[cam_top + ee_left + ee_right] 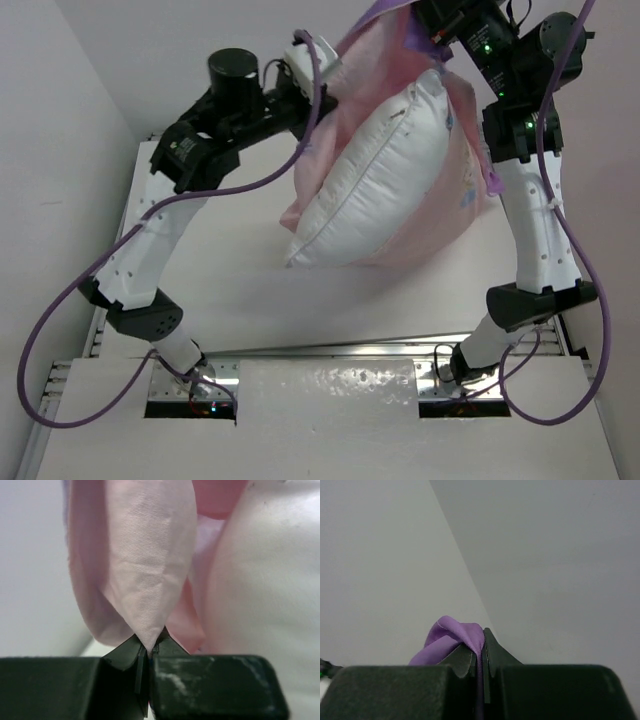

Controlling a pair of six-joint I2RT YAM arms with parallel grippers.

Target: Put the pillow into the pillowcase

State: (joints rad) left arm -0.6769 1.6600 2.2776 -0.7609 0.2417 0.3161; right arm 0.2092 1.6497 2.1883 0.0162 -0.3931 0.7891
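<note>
The white pillow stands tilted on the table, its upper part bare, with the pale pink pillowcase hanging behind it. My left gripper is shut on the pillowcase's left edge, up high; in the left wrist view a fold of pink pillowcase cloth runs into the shut left gripper, with the pillow just to the right. My right gripper holds the pillowcase's upper right edge; the right wrist view shows purple pillowcase cloth pinched in the shut right gripper.
The white table lies under the pillow, with grey walls at the left and back. Both arm bases stand at the near edge, with purple cables looping around them.
</note>
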